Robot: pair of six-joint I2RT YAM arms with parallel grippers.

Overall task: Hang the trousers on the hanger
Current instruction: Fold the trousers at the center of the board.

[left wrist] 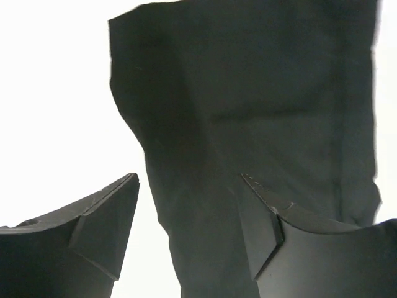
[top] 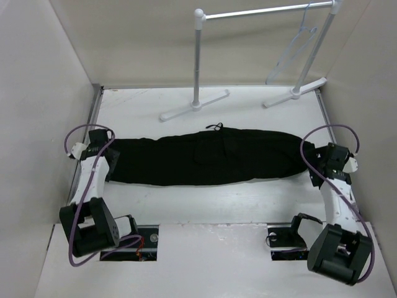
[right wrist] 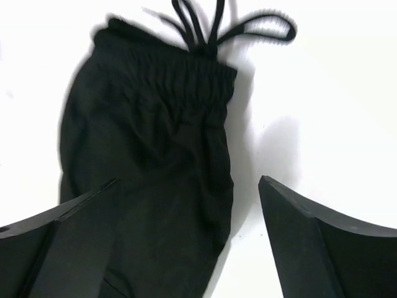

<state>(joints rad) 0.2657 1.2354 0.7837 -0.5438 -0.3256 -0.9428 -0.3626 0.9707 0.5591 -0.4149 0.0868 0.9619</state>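
Black trousers [top: 205, 158] lie flat on the white worktop [top: 248, 205]. They form a long dark band stretched from side to side, reaching nearly from one arm to the other.

At the left end of the band, the left tool [top: 110, 166] is low over the cloth. In the left wrist view this tool [left wrist: 187, 180] has its jaws partly apart. One finger is over bare worktop and the other over black fabric, and the jaws hold nothing.

At the right end is the right tool [top: 309, 169]. In the right wrist view this tool [right wrist: 188, 180] has its jaws spread wide and empty. Its left finger is over the fabric and its right finger over bare worktop. Just beyond the fingertips lie the gathered waistband [right wrist: 186, 74] and the looped drawstring [right wrist: 217, 28].

The hanger [top: 286, 56], thin pale blue wire, is well apart from the trousers. It hangs tilted from the right end of the rail of a white tubular rack [top: 198, 56], which stands at the far side of the worktop against the back wall.
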